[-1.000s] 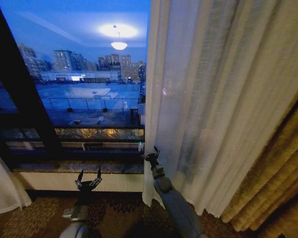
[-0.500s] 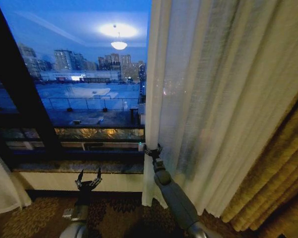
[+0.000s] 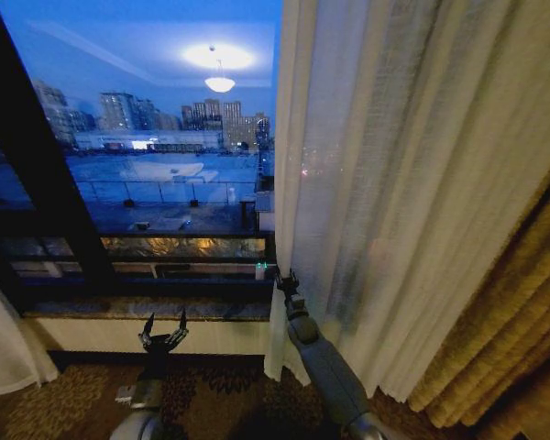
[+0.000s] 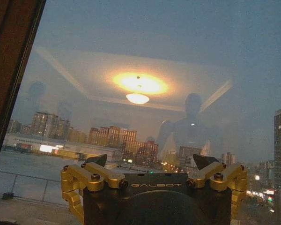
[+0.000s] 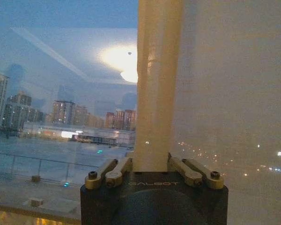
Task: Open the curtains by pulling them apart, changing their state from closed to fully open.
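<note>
The sheer cream curtain panel (image 3: pixel 403 183), thin and see-through with many narrow vertical pleats, hangs on the right half of the window and falls to a wavy hem just above the floor. Its left edge is bunched into a thick fold (image 5: pixel 157 84). The right gripper (image 3: pixel 287 281) sits at that edge, low down by the sill, and the right wrist view shows its brass-coloured jaws clamped on the fold. A second bit of sheer white fabric (image 3: pixel 9 353) hangs at the far left. To the right of the right panel hangs a thick golden-yellow drape (image 3: pixel 513 321), heavy and coarsely ribbed.

The left gripper (image 3: pixel 163 330) points up below the stone sill (image 3: pixel 137 307), touching nothing, its jaws apart. The bare glass (image 3: pixel 165 137) shows a dusk skyline and a reflected ceiling lamp. The carpet (image 3: pixel 211 394) is dark and patterned.
</note>
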Controlling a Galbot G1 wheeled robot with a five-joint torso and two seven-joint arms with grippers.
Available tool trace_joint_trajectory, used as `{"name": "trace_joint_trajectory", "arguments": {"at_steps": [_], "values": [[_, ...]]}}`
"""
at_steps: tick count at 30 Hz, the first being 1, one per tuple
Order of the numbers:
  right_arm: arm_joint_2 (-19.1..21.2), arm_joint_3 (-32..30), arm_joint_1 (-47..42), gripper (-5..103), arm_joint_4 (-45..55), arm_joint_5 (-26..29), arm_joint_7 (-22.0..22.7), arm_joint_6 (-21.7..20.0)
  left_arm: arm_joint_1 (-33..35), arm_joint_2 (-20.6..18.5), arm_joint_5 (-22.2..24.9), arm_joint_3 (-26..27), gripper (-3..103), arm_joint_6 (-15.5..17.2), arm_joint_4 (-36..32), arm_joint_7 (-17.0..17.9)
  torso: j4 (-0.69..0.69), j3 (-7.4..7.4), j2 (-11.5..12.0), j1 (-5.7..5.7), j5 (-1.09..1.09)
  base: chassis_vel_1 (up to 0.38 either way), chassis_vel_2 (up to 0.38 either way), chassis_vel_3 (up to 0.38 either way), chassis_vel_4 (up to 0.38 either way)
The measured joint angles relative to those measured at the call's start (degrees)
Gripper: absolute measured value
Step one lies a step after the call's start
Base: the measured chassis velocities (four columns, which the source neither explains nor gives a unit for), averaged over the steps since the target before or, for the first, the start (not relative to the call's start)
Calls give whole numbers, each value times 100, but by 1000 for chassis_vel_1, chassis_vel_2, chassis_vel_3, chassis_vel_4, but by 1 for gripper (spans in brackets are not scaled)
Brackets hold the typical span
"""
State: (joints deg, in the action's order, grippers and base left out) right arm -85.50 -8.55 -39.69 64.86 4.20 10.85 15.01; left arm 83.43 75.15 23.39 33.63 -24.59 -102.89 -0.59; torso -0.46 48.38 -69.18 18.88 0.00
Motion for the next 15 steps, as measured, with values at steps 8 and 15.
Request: {"name": "trace_joint_trajectory", "arguments": {"at_steps": [8,15], "values": [[39,-96,-111,1,40,110,-190,81,0,0,0,0,100,0,0,0,0,0,0,0,0,0,0,0,0],[43,-125,-116,0,27,188,-230,80,0,0,0,0,100,0,0,0,1,0,1,0,0,-8,-6,6,8]]}}
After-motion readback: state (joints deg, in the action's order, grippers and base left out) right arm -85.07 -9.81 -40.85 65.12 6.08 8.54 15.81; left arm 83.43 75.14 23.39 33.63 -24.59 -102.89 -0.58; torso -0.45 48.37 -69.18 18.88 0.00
